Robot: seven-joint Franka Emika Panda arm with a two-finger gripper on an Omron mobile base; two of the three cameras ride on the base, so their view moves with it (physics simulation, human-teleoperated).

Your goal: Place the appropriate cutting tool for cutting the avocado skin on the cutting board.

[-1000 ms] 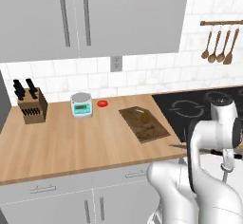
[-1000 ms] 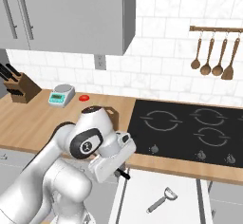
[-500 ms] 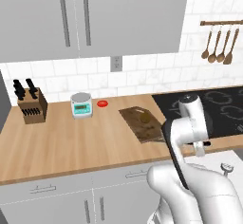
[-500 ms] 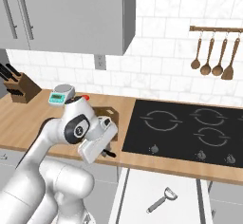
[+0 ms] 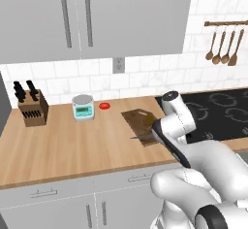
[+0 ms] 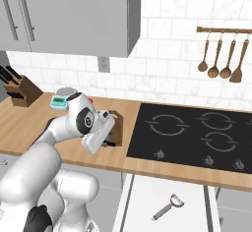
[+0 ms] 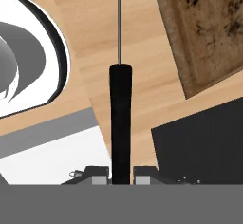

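Left of the hand point(image 7: 120, 179), well apart, stand a knife block point(image 5: 32, 107), a scale point(image 5: 83, 107) and a red disc point(image 5: 104, 106) on the tabletop point(image 5: 63, 150). The hand pinches the knife point(image 7: 120, 118) by its black handle, blade pointing away from it. The cutting board point(image 7: 209, 28) lies beside the blade. Right of the hand is the stovetop point(image 6: 197, 135).

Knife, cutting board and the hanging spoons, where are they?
knife point(image 7: 120, 123), hand view, middle of its black handle.
cutting board point(image 7: 209, 33), hand view, its mottled top face.
hanging spoons point(image 6: 214, 59), right base view, a middle spoon's handle.
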